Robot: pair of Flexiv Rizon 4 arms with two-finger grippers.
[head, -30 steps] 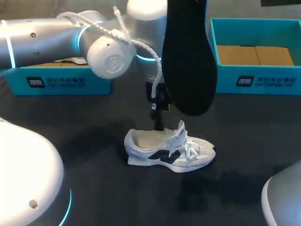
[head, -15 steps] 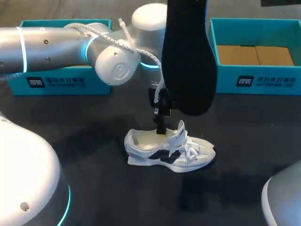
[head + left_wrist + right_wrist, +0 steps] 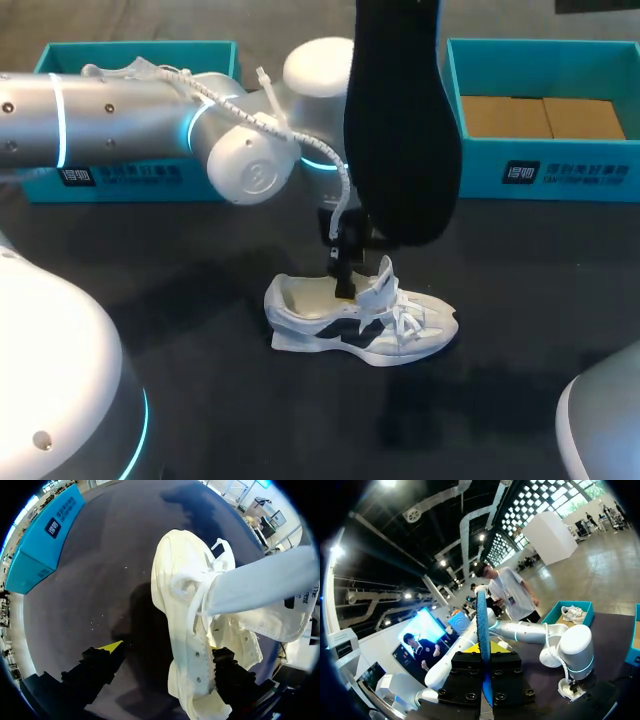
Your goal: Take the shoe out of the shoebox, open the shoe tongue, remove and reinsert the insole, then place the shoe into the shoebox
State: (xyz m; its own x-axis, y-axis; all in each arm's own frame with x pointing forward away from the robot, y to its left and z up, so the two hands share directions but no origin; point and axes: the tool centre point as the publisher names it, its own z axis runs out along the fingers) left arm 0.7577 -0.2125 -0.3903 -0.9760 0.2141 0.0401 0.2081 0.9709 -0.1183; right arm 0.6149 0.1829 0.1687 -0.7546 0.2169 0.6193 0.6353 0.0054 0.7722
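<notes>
Shoe: the white shoe [image 3: 360,325] sits on its sole on the dark table [image 3: 200,270]. It is out of both boxes, and its toe points to my right side.
Tongue: the tongue [image 3: 378,280] is pulled up and stands tall over the laces.
Insole: the black insole [image 3: 400,130] is out of the shoe. It hangs up in the air above the shoe, standing on end.
Right gripper: the right gripper [image 3: 484,652] pinches one end of the insole from both sides, with its fingers tight on it.
Left arm: the left arm [image 3: 100,110] comes in from my left and bends down to the shoe.
Left gripper: the left gripper [image 3: 162,647] has its fingers spread wide and holds nothing. It is low at the shoe's opening, just behind the tongue. One finger is right by the shoe's side. The other is over bare table.
Boxes: a blue shoebox [image 3: 545,170] stands at the back on my right, with brown card [image 3: 545,118] inside. Another blue box [image 3: 130,178] stands at the back on my left, partly behind the left arm.
</notes>
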